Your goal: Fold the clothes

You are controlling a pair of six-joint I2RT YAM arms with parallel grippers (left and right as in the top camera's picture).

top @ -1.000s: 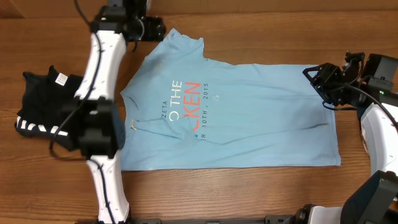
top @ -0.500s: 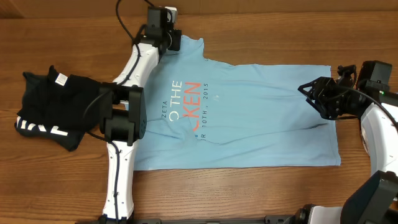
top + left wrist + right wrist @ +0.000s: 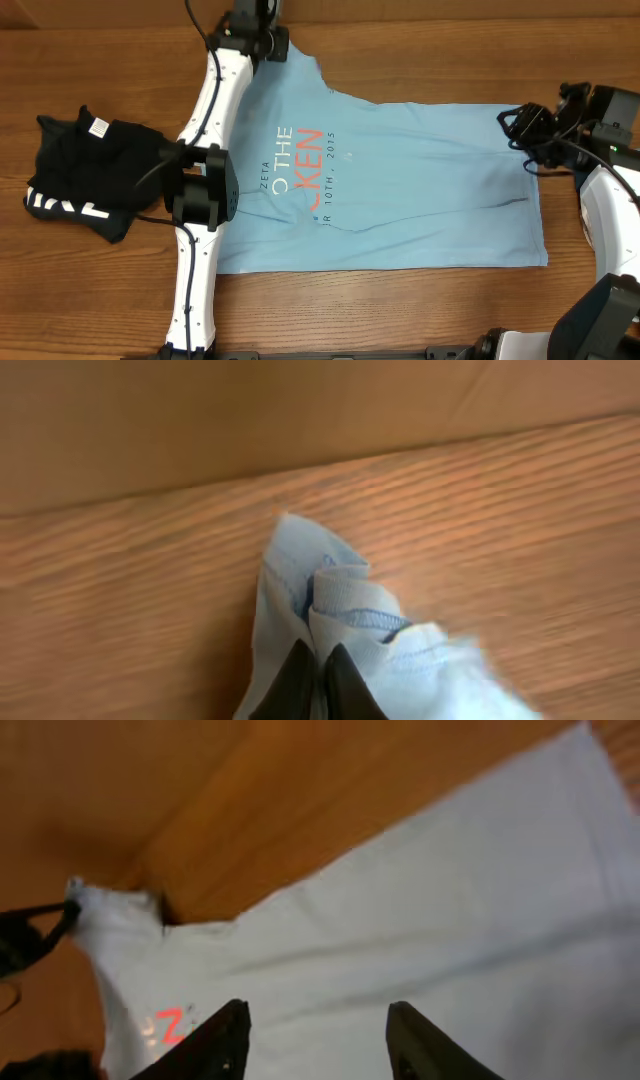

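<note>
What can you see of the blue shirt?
It is a light-blue shirt of soft cloth with orange and blue letters. It lies spread mostly flat on the wooden table, a few wrinkles in it. At its far edge, the left fingers are shut on a bunched-up bit with a stitched hem. The right fingers are open above its other end; whether they touch it I cannot tell.
</note>
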